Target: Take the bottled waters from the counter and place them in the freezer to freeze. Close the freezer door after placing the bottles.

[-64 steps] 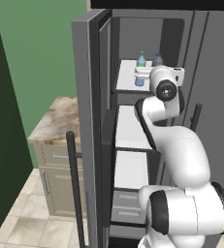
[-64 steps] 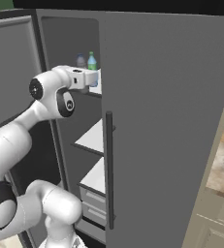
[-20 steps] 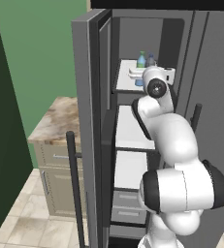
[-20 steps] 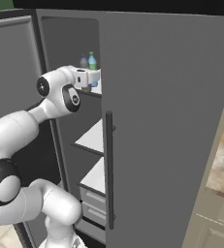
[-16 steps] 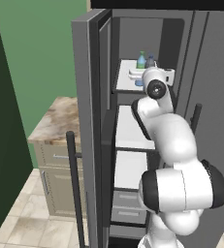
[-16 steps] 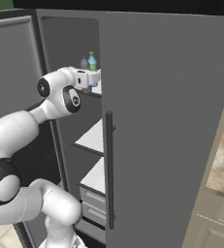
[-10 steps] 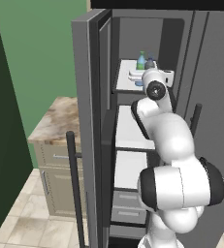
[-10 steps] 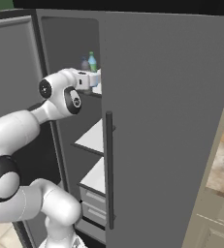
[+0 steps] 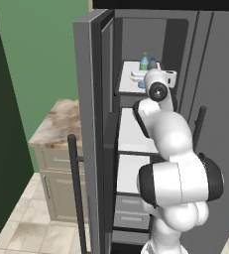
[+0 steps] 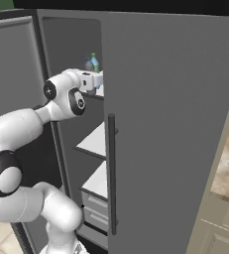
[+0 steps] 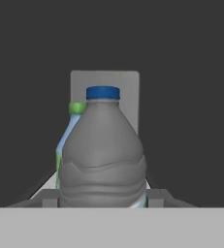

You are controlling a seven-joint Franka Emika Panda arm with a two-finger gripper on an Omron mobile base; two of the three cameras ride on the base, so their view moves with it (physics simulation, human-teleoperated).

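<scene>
The dark grey bottle point(image 11: 104, 155), upright with ribbed plastic shoulders and a blue cap, is seen straight ahead of the gripper point(image 9: 136, 78) on the freezer's top white shelf point(image 9: 128, 84). The clear green-capped bottle point(image 11: 67, 140) stands just behind it. Whether the jaws grip it cannot be told. The freezer door point(image 9: 88, 129) is left open.

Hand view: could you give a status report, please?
Gripper at white freezer shelf, grip unclear. Dark grey plastic bottle ahead; green-capped light-blue bottle behind. Grey freezer door open.
</scene>
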